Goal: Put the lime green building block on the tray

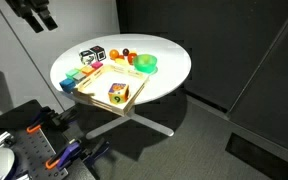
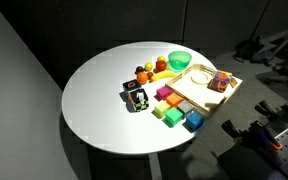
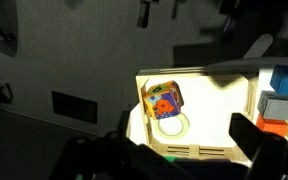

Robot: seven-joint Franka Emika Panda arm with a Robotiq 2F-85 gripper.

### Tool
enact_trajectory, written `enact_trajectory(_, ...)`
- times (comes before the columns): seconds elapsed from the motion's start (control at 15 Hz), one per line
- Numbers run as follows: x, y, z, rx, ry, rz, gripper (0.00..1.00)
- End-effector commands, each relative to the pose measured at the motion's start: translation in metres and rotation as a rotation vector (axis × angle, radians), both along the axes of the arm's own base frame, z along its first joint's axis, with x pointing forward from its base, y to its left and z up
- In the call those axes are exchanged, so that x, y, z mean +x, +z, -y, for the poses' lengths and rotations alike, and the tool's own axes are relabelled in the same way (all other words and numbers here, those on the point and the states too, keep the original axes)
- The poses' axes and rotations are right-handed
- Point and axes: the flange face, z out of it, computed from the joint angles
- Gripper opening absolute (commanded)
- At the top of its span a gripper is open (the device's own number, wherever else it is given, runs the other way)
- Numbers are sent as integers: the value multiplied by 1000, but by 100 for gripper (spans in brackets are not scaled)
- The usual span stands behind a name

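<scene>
The lime green block (image 2: 171, 118) lies among several coloured blocks on the round white table, just beside the wooden tray (image 2: 206, 104). The tray holds a multicoloured picture cube (image 2: 220, 82) and a pale tape ring (image 3: 171, 125). In the wrist view the tray (image 3: 199, 150) lies below my gripper (image 3: 184, 130), with the cube (image 3: 164, 100) inside it; a green block (image 3: 277, 105) shows at the right edge. My gripper (image 1: 34, 12) hangs high above the table's edge, open and empty, far from the blocks.
A green bowl (image 2: 179, 60) and toy fruits (image 2: 149, 70) sit behind the tray. A black-and-white cube (image 2: 136, 98) stands next to the blocks. Blue (image 2: 192, 120), pink (image 2: 164, 93) and orange blocks surround the lime one. The table's edge is close to the tray.
</scene>
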Motion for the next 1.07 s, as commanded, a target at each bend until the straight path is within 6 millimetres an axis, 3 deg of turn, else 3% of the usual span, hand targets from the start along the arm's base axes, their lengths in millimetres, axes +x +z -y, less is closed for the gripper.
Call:
enact_trajectory(0.0,0,-1,0,0,0,-6,100)
enact_trajectory(0.4,3,-3,0,-2,-3,-11,100)
enact_trajectory(0.73,23,-7,-4,27,6,-39,100)
enact_trajectory(1.0,44,-24,-12,50,23,-69,100)
